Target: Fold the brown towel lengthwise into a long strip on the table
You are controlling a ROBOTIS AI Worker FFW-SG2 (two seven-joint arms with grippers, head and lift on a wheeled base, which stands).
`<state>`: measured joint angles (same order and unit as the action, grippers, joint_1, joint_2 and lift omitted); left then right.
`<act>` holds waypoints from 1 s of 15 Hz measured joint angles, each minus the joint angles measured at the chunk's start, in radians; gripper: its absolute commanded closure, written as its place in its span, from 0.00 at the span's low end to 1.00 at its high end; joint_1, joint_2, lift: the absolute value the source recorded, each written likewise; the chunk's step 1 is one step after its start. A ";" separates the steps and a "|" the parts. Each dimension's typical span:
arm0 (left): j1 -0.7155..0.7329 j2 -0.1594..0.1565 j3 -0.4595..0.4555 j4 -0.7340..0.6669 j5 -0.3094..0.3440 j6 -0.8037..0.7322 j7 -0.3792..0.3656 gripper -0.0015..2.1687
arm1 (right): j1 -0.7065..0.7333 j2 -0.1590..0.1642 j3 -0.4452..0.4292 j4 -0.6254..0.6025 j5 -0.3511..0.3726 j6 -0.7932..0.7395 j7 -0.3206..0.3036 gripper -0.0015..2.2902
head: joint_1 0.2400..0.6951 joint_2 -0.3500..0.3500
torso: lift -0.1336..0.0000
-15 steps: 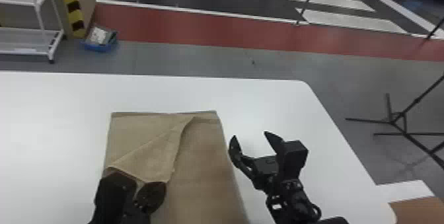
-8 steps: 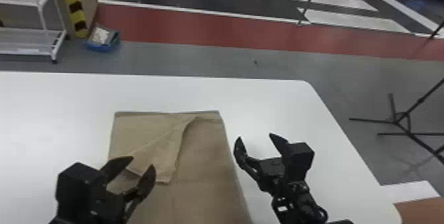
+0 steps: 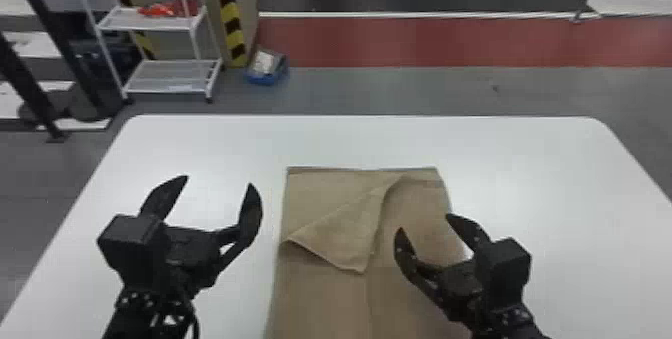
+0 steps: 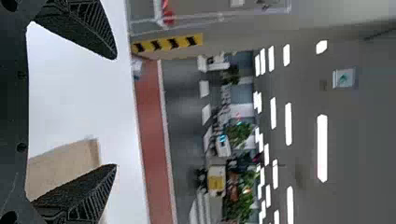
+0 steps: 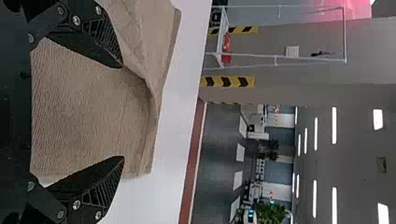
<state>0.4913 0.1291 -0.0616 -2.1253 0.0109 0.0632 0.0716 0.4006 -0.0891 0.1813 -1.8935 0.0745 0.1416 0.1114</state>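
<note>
The left gripper's (image 3: 218,182) jaws gape beside the brown towel (image 3: 320,298). The right gripper's (image 3: 424,223) jaws stand released over it, a turned flap (image 3: 342,243) between both pairs.

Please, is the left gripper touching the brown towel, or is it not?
Apart. In the head view, a strip of white table shows between the left gripper and the nearest edge of the brown towel.
</note>
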 measured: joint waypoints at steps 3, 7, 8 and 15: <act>-0.021 0.000 0.022 0.060 0.015 -0.160 0.034 0.02 | 0.005 -0.025 0.072 0.012 0.022 0.001 0.048 0.15 | 1.00 0.76 | 0.12; -0.026 0.000 0.028 0.074 0.025 -0.168 0.031 0.02 | 0.008 -0.052 0.116 0.043 0.040 -0.015 0.082 0.19 | 1.00 0.84 | 0.12; -0.027 0.000 0.025 0.079 0.027 -0.167 0.026 0.02 | 0.003 -0.055 0.122 0.058 0.044 -0.018 0.088 0.19 | 1.00 0.84 | 0.12; -0.032 0.000 0.012 0.093 0.030 -0.152 0.015 0.02 | -0.021 -0.058 0.151 0.091 0.044 -0.029 0.107 0.21 | 1.00 0.86 | 0.12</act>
<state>0.4592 0.1288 -0.0494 -2.0325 0.0414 -0.0889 0.0862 0.3797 -0.1470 0.3328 -1.8028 0.1180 0.1122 0.2185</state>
